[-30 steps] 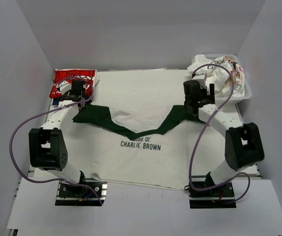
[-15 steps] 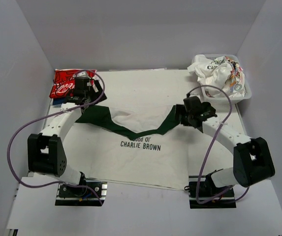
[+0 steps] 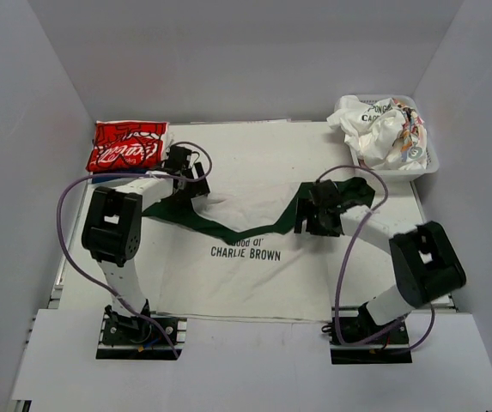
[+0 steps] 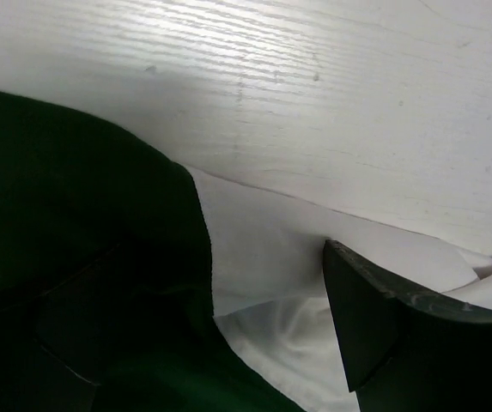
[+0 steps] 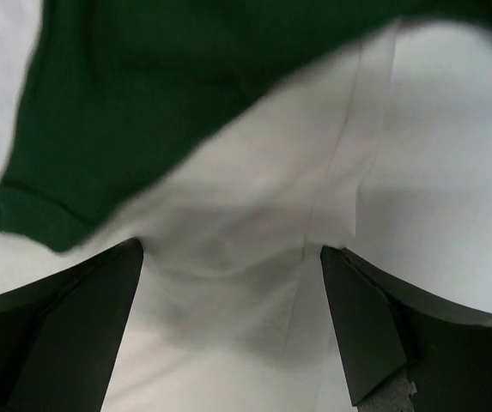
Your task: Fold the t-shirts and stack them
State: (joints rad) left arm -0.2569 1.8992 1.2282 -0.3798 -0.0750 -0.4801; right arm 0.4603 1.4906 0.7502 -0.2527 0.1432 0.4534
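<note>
The off-white Charlie Brown t-shirt [image 3: 228, 283] lies spread flat over the table. Its dark green part lies across it as a sagging V-shaped band. The red Coca-Cola t-shirt [image 3: 125, 146] sits folded at the back left. My left gripper [image 3: 185, 167] is open at the green band's left end; in the left wrist view [image 4: 220, 292] green cloth [image 4: 74, 215] covers its left side. My right gripper [image 3: 314, 210] is open at the green band's right end; in its wrist view [image 5: 231, 249] it is over off-white cloth [image 5: 246, 343], with green cloth [image 5: 185, 94] beyond. No pink shirt is in view.
A white mesh basket [image 3: 430, 163] at the back right holds crumpled printed white cloth [image 3: 374, 124]. White walls enclose the table on the left, back and right. Purple cables loop off both arms.
Both grippers moved inward and toward me: the left from the red shirt to the green band's left end, the right down to its right end. The green band shifted slightly inward.
</note>
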